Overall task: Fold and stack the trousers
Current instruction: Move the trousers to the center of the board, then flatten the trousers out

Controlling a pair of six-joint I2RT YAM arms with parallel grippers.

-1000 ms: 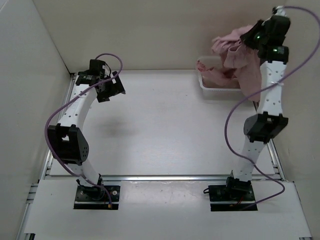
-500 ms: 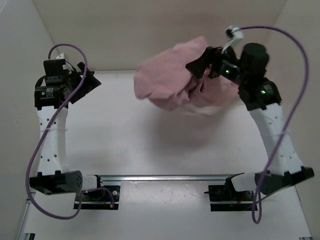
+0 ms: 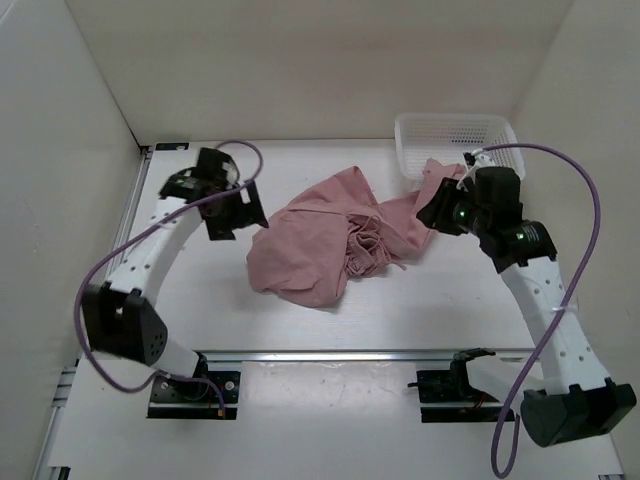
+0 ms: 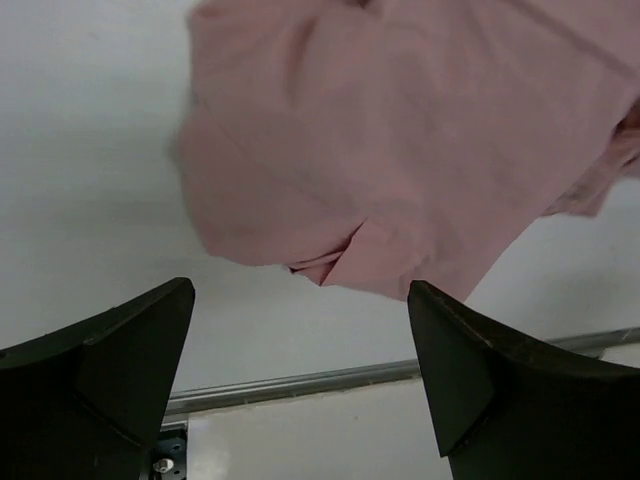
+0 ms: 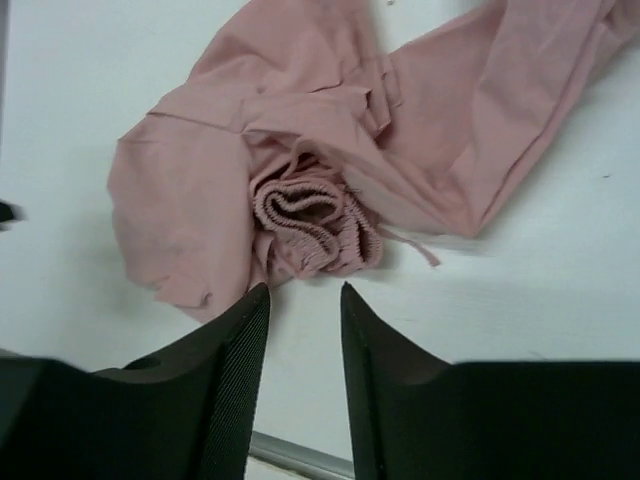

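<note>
The dusty-pink trousers (image 3: 320, 240) lie crumpled in a heap on the middle of the white table, one leg trailing right toward the basket. In the right wrist view the trousers (image 5: 300, 150) show their gathered waistband (image 5: 315, 225) and a loose drawstring (image 5: 415, 245). My right gripper (image 5: 305, 288) hovers over the heap's right end (image 3: 432, 212), jaws a narrow gap apart with only bare table between them. My left gripper (image 3: 245, 215) stands wide open just left of the heap. In its wrist view the trousers (image 4: 400, 150) lie beyond the left gripper (image 4: 300, 290), untouched.
A white mesh basket (image 3: 450, 120) stands at the back right corner against the wall. Cream walls close in the table on the left, back and right. A metal rail (image 3: 330, 354) runs along the near edge by the arm bases.
My right arm swung the trousers out of the basket over the table and let go; they now lie in the middle. My left arm came back in beside the heap.
</note>
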